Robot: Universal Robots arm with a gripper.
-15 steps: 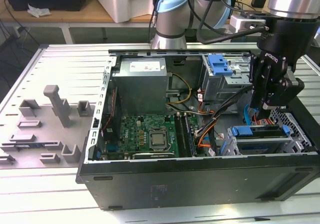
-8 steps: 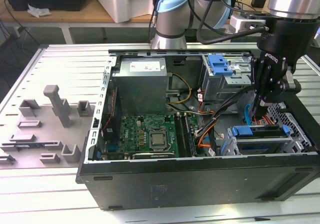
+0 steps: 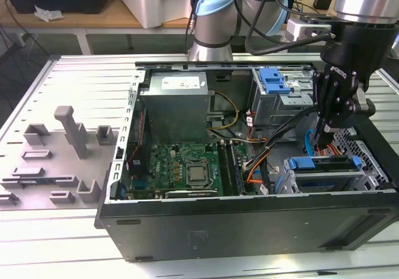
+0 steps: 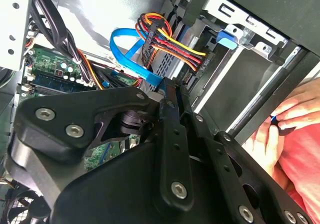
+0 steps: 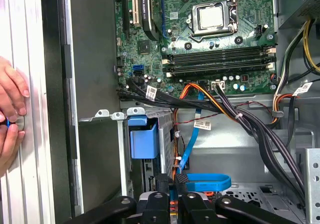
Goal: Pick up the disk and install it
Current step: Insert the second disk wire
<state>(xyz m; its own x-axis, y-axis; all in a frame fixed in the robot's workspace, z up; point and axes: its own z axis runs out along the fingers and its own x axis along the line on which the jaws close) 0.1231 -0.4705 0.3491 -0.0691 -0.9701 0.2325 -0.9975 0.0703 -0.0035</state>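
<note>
Gripper (image 3: 322, 134) hangs inside the open computer case (image 3: 249, 223), fingers close together and seemingly empty. Beneath it, the disk (image 3: 324, 165) already sits in its bay near the case's front corner, so installation looks almost finished.

Little print is legible; labels on cables (image 5: 201, 125) are unreadable.

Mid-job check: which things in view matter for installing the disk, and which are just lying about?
Part of the job:
- claw, hanging just above the drive cage
- disk, blue-framed, sitting in that cage
- drive cage

Just lying about:
- grey power-supply box
- motherboard
- grey fixture blocks, on the table at the exterior view's left
- person's hand, outside the case
</note>
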